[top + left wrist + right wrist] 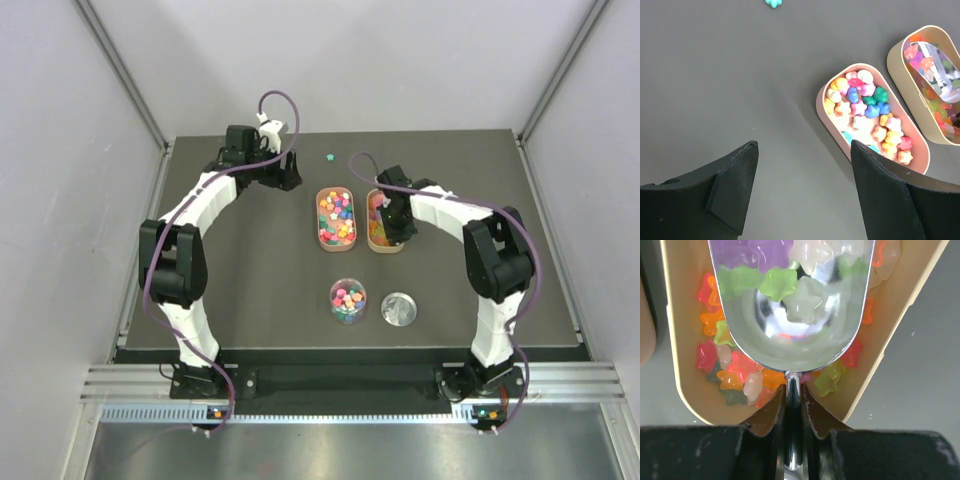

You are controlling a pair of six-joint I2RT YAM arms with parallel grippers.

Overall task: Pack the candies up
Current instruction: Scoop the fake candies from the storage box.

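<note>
Top external view: candies (pixel 336 216) fill a pink tray (pixel 336 189), and more lie in the tan tray (pixel 385 250) just beside it on the dark tabletop (pixel 250 280). Nearer the arms stands a round clear cup (pixel 347 321) with candies inside. A shiny round metal piece (pixel 399 309) sits beside it. One blue-green candy (pixel 328 156) lies alone, far back. The right fingers (pixel 812 412) are pinching the thin handle of a metal scoop (pixel 790 347). The scoop sits in the tan tray with star candies in it. The left fingers (pixel 880 190) are spread wide over bare tabletop near the pink tray, holding nothing.
</note>
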